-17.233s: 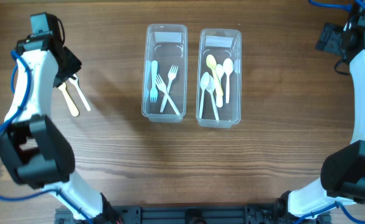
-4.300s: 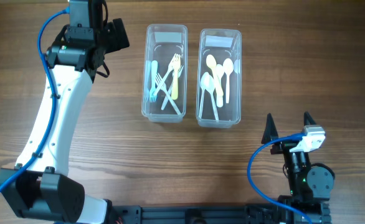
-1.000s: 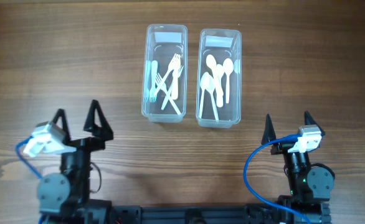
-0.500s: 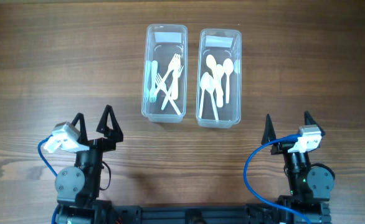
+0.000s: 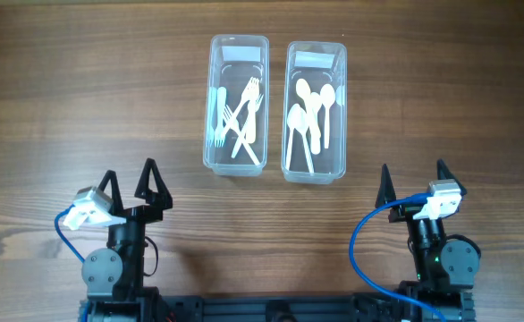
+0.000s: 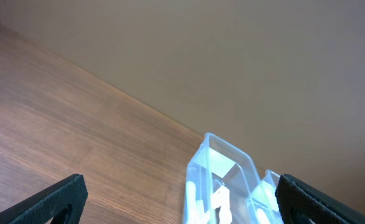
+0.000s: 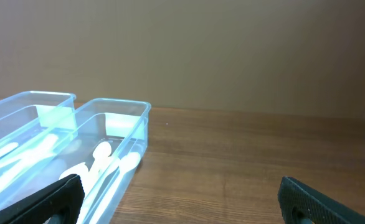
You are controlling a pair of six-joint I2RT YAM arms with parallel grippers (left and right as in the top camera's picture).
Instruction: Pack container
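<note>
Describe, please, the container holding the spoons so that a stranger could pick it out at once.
On the wooden table, find the right-hand clear container of the pair standing side by side. It alone holds spoons; its neighbour holds forks.

A wood-grain table [image 5: 83, 89] meets a plain beige wall [image 7: 232, 50] under even light.

We log both arms tucked low, well apart. Black two-finger left gripper [image 5: 128, 170] and black two-finger right gripper [image 5: 412, 166]: fingers spread wide, holding nothing.
</note>
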